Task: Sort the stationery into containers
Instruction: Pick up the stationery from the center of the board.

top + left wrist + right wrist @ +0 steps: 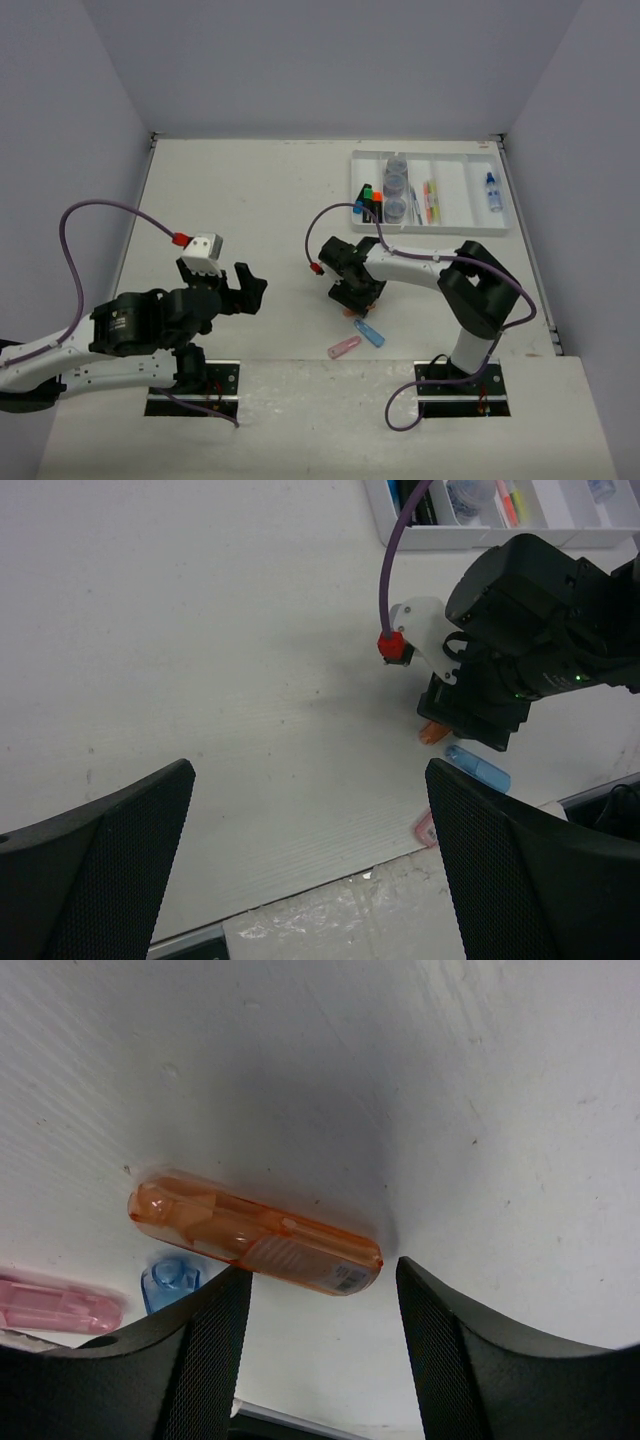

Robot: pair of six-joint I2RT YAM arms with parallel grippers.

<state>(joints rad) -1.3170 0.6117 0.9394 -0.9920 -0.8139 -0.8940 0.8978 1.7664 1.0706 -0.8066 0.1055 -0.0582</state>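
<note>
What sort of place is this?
Probably a robotics lab test cell: a white table boxed by blank walls, left arm and right arm bolted at its edge, a divided tray.

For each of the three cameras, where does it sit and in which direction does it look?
Top external: fixed above and behind the arm bases, looks down on the table and white tray; both arms show.
Left wrist: on the left arm, looks across the table toward the right pincer; two fingers of the left pincer frame the bottom.
Right wrist: on the right arm, looks down close on the orange capsule; its own fingers show below.
Shared: the blue capsule shows in all three views.
</note>
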